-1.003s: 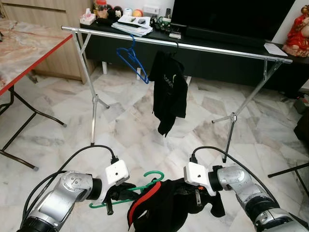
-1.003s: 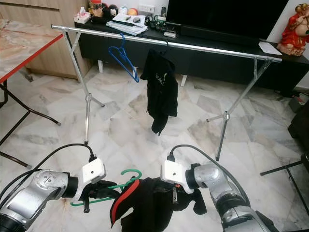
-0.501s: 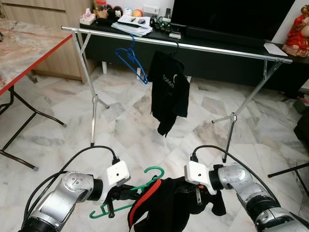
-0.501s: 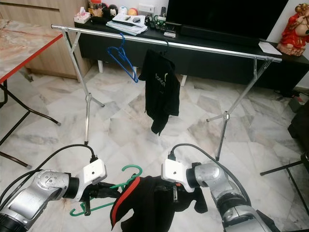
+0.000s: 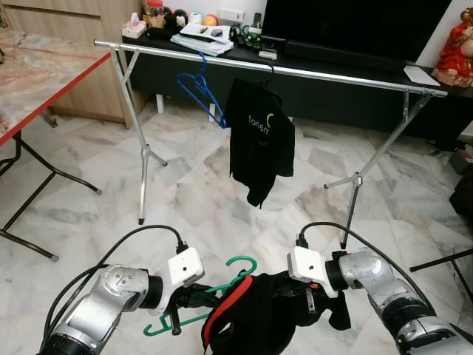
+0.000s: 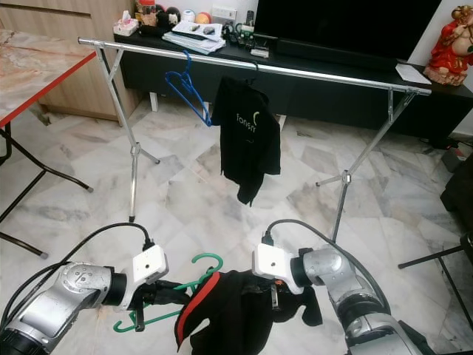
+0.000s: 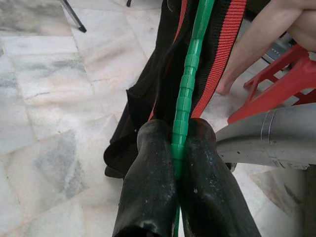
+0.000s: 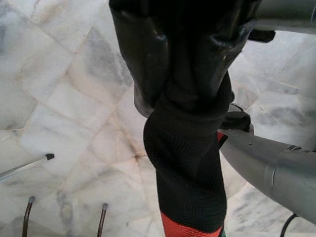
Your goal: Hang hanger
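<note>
1. Left eye view: left hand (image 5: 194,297) low at the near side of the marble floor (image 5: 185,192), pinching the green hanger (image 5: 238,266). The hanger's hook curls up between the two arms, and its lower bar juts out left of the hand. A black garment with red trim (image 5: 255,318) is draped on the hanger. Right hand (image 5: 309,305) is buried in the garment's right side and gripping it.
2. Same view, farther back: silver clothes rail (image 5: 281,70) spans the room on splayed legs. A blue hanger (image 5: 201,87) hangs bare left of centre on the rail. Just to its right hangs a black shirt (image 5: 259,140) with white lettering. Behind the rail is a dark TV counter (image 5: 222,41) with papers and clutter. A red-edged counter (image 5: 44,70) stands at the left side of the floor.
3. Right eye view: same scene. Green hanger (image 6: 196,275) sits between the two wrists, well short of the rail (image 6: 259,68).
4. Left wrist view: both black fingers (image 7: 150,182) pressed together on the green hanger bar (image 7: 186,91). Black and red fabric (image 7: 217,54) runs along both sides of the bar. A person's bare leg (image 7: 256,44) and a red stool (image 7: 276,94) stand beyond the garment.
5. Right wrist view: fingers (image 8: 143,64) clamped on a bunched black sleeve (image 8: 190,163), with a red band at its far end. Marble floor sits below it.
</note>
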You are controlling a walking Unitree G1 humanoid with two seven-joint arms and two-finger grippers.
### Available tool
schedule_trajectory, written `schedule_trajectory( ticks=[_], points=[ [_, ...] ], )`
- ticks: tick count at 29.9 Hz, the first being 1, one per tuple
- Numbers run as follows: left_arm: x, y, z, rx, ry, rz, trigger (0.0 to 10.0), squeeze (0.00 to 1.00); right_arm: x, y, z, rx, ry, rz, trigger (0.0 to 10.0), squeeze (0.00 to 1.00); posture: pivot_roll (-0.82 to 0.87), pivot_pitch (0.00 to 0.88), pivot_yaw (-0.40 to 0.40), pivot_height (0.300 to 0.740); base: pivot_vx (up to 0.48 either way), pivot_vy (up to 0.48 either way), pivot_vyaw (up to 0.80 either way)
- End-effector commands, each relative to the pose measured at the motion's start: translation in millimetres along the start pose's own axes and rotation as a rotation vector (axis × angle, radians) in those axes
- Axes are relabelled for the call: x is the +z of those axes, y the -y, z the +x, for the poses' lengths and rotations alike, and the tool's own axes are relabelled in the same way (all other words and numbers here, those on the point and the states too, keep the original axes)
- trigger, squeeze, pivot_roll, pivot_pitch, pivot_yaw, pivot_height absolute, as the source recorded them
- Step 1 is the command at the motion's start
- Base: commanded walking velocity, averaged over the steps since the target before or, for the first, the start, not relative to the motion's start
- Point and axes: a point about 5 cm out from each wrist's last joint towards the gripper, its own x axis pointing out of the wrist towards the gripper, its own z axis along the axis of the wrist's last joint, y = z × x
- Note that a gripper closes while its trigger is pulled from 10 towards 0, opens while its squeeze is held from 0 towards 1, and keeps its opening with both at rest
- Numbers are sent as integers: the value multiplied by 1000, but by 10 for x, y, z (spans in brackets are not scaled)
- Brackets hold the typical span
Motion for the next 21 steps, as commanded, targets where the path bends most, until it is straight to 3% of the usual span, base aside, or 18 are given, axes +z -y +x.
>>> schedule_trajectory(
  ticks=[1, 18, 20, 21],
  points=[
    [56, 0, 36, 8, 30, 16, 0, 0, 60, 42, -50, 14, 10, -25, 10000, 1000, 11, 77, -135, 740, 0, 0, 0],
    [25, 33, 86, 13, 44, 11, 0, 0, 64, 83, -260, 65, -53, -71, 10000, 969, -17, 101, -153, 740, 0, 0, 0],
    [22, 35, 90, 11, 44, 10, 0, 0, 56, 86, -277, 61, -67, -80, 10000, 200, -19, 102, -154, 740, 0, 0, 0],
    [20, 37, 91, 10, 44, 10, 0, 0, 54, 88, -284, 59, -71, -83, 10000, 0, -19, 102, -154, 740, 0, 0, 0]
  ],
)
